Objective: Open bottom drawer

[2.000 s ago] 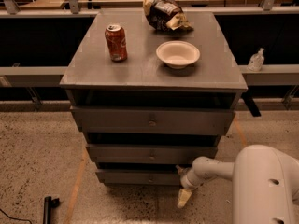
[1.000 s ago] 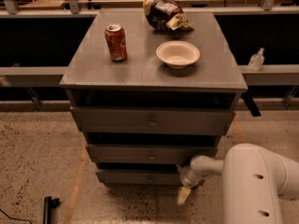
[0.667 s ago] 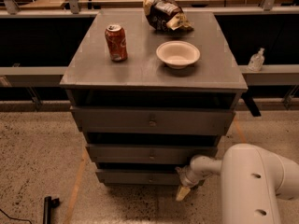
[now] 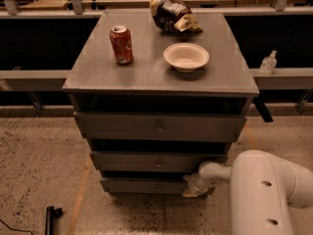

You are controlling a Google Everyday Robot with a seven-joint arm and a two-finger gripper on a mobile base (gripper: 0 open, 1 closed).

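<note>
The grey cabinet (image 4: 161,77) has three stacked grey drawers, each with a small centre knob. The bottom drawer (image 4: 142,185) is the lowest and thinnest front, just above the floor, and sits about level with the drawer above it. My gripper (image 4: 191,190) is on the end of the white arm (image 4: 264,190) coming in from the lower right. It sits low at the right end of the bottom drawer front, right of the knob (image 4: 157,186). Whether it touches the drawer I cannot tell.
On the cabinet top stand a red soda can (image 4: 121,44), a white bowl (image 4: 186,57) and a crumpled chip bag (image 4: 172,11). A black tool (image 4: 50,218) lies on the speckled floor at the lower left. A clear bottle (image 4: 268,62) stands on the rail at right.
The white arm has swung further into view and the gripper has shifted a little down and in toward the bottom drawer's right end. The drawers have not moved.
</note>
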